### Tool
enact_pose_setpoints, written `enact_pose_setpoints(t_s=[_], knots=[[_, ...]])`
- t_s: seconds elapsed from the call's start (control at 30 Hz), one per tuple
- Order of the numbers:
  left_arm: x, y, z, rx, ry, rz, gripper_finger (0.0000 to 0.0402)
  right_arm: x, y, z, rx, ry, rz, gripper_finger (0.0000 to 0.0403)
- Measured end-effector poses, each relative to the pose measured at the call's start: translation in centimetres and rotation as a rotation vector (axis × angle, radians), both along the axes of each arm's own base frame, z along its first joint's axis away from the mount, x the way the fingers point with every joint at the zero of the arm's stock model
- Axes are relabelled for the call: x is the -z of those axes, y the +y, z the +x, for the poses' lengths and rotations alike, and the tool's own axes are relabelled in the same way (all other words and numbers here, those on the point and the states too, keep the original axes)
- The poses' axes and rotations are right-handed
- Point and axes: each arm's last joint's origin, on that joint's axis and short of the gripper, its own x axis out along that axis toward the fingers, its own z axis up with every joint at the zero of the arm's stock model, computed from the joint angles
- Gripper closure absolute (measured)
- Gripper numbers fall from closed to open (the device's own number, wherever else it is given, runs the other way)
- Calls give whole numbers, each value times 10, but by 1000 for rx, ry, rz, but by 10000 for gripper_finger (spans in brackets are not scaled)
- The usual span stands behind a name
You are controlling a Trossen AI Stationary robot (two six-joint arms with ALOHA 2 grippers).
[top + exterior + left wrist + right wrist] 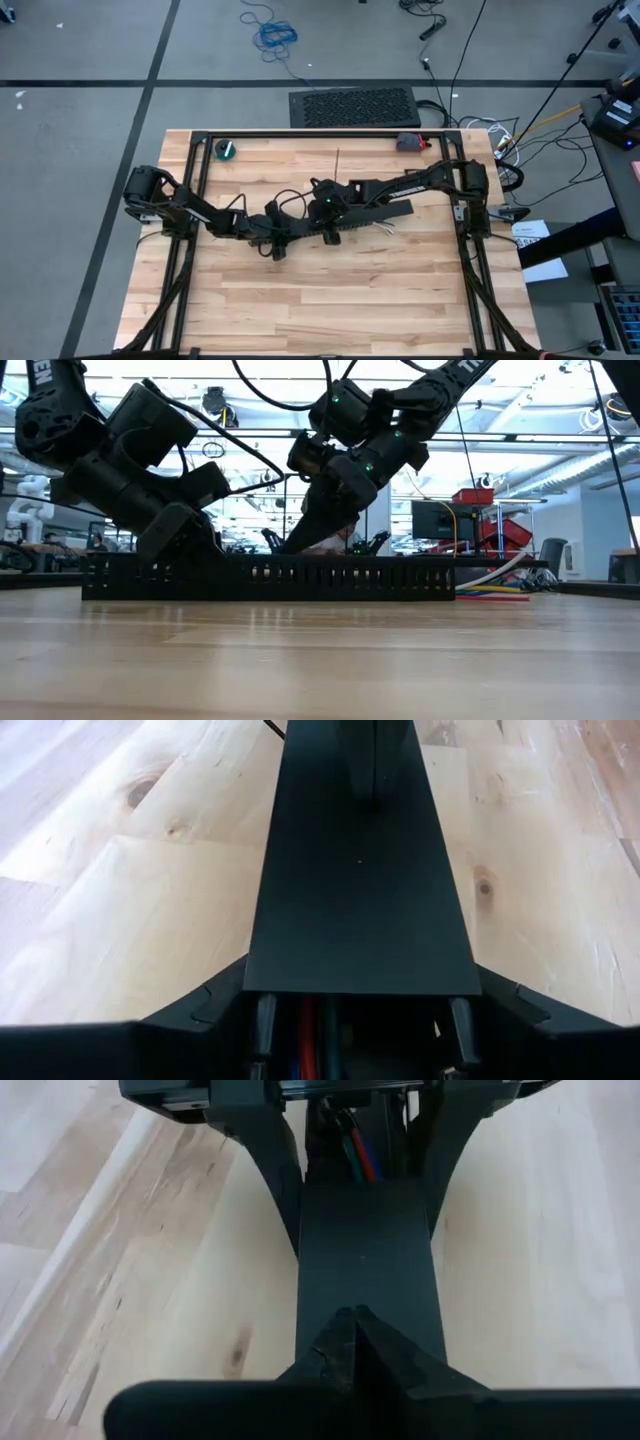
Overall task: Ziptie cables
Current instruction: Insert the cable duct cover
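A black slotted duct (335,222) with a flat cover lies across the middle of the table. The cables, thin coloured wires, run inside it. Their ends stick out of its right end (497,590) and show at its left end (358,1155). My left gripper (362,1025) is shut on the duct's left end. My right gripper (355,1342) is shut, its tips down on the cover near the duct's middle. No ziptie shows for sure. My left gripper holds the duct's left end (300,982) between its two fingers, one finger (264,1023) on each long side wall. The fingers slant down from the table's left and lie along the duct, which rests flat on the table. My right gripper has its shut fingertips (340,1342) on the duct's flat cover (365,1270), about mid-length. It slants down from the table's right, pointing along the duct. Whether they press down or only touch, I cannot tell.
A teal roll (226,150) sits at the far left of the table and a red and grey object (410,142) at the far right. A thin dark strip (338,162) lies behind the duct. Black frame rails (190,190) run along the table's sides. Bare wood lies toward the near edge.
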Motion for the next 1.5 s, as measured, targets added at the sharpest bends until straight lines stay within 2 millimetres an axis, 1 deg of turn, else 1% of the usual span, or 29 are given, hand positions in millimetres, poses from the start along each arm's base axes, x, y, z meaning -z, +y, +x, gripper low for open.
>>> enact_pose_setpoints(t_s=[0.1,0.17,0.27,0.37,0.47,0.57,0.73,0.83,1.0,1.17,1.3,1.37,1.5], knots=[[-1,0,1,20,4,29,159,1,0,0,10,6,10,403],[-1,-1,2,46,-1,27,147,1,0,0,11,9,12,403],[-2,0,3,71,-7,7,108,2,0,-1,12,16,12,403],[-3,2,3,38,7,18,63,3,0,-1,14,18,11,403],[-6,3,-1,34,40,40,40,3,0,-1,20,20,10,403],[-13,3,-7,27,72,44,35,3,0,-1,22,20,9,403],[-34,4,-16,18,49,59,34,3,0,-1,30,22,16,403],[-41,5,-21,16,43,59,34,3,-1,-1,40,24,26,403],[-29,4,-33,-1,73,32,34,3,-1,-1,47,27,33,403],[-25,-1,-37,0,-24,8,34,3,-1,-1,55,29,42,403],[-19,-5,-43,-5,-46,13,34,3,-1,-1,62,27,48,403],[-17,-8,-42,-4,-72,21,33,3,-1,-1,72,23,58,403],[-8,-10,-41,-30,-60,51,33,2,-1,0,75,6,60,403]])
